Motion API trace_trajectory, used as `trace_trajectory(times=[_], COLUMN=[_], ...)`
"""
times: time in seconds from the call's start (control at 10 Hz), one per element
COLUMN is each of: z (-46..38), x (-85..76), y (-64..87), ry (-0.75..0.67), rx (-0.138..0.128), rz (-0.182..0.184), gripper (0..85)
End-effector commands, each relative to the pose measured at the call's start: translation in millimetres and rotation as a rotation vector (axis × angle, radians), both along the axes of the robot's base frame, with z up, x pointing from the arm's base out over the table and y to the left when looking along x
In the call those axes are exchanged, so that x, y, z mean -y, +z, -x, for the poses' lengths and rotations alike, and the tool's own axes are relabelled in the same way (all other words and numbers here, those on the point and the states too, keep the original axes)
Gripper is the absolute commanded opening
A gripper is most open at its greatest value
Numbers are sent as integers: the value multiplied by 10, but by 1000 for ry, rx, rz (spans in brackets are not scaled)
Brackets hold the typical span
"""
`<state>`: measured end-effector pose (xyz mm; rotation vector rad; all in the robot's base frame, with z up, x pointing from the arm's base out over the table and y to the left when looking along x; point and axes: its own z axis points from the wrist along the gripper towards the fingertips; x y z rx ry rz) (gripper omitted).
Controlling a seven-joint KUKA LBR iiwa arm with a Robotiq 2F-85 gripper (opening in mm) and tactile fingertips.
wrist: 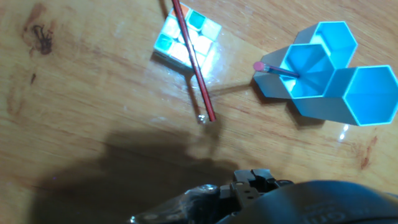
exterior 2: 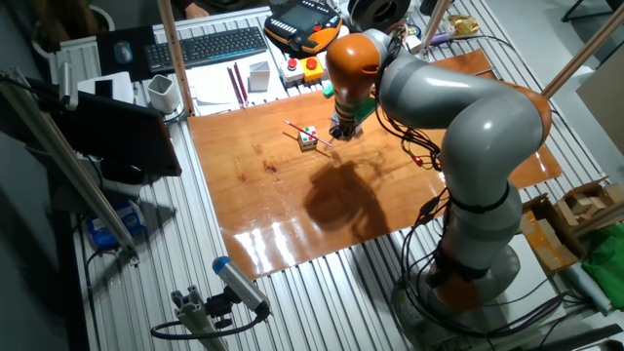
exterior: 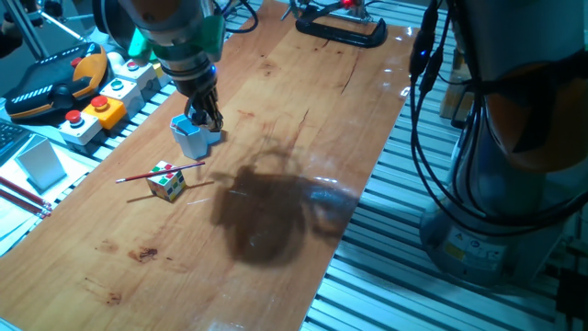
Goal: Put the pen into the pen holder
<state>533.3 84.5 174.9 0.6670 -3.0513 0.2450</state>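
The pen (wrist: 198, 78), a thin red stick, lies slanted across a small multicoloured cube (wrist: 177, 43), both ends clear of the wood. To its right stands the pen holder (wrist: 277, 85), light-blue hexagonal cups joined in a cluster. I cannot tell which cup is taller. A short blue stick with a pink tip (wrist: 273, 68) leans out of the middle cup. In one fixed view my gripper (exterior: 208, 119) hangs straight over the pen holder (exterior: 190, 138), right of the pen (exterior: 138, 176). Its fingers are dark and nothing shows between them.
A button box (exterior: 101, 106) and a pendant (exterior: 55, 83) sit off the table's left edge. A black clamp (exterior: 340, 28) lies at the far end. Cables hang along the right side. A dark stain (exterior: 262, 216) marks the wood.
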Motion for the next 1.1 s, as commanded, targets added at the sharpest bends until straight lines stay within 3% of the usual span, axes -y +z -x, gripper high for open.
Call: trace_trajectory(times=[0.0, 0.2, 0.7, 0.8, 1.0], z=[0, 0, 0, 0, 0], x=[-1, -1, -1, -1, -1], y=[0, 0, 0, 0, 0], ry=[-15, -26, -21, -24, -35], rx=[3, 1, 53, 44, 30], rz=[3, -2, -44, -54, -38], gripper=[7, 7, 7, 7, 7])
